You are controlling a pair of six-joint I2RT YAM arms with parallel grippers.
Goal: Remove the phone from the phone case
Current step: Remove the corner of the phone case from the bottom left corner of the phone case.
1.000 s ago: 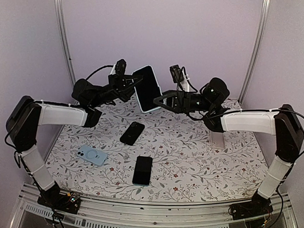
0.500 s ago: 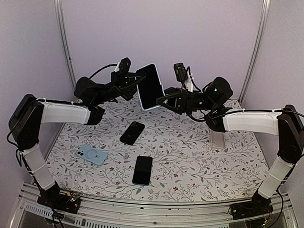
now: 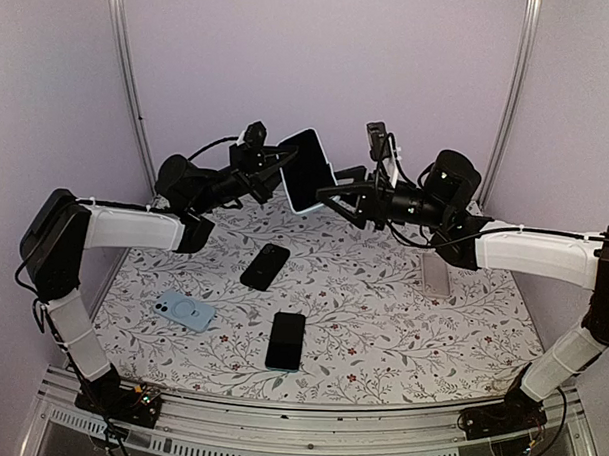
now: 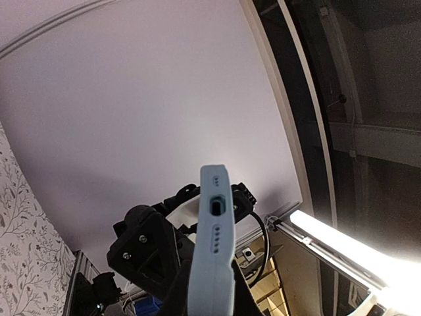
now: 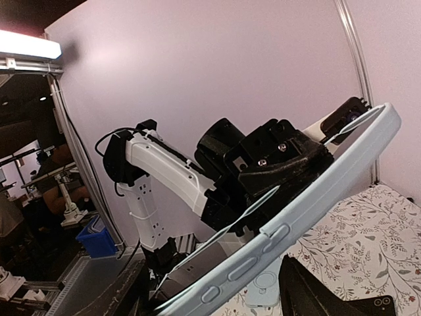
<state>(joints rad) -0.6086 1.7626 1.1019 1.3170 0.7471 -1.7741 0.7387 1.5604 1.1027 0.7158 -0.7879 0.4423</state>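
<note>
Phone case (image 3: 309, 168): L-wrist cam shows port end, R-wrist shows side buttons. Left gripper (image 3: 270, 173) clamps it; right gripper (image 3: 330, 187) jaws wide.

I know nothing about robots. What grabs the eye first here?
A cased phone, pale blue at its rim, hangs in the air at the back, the left gripper on one edge, the right gripper at the other. Below, two dark phones and a light blue case lie on the flowered table.
</note>
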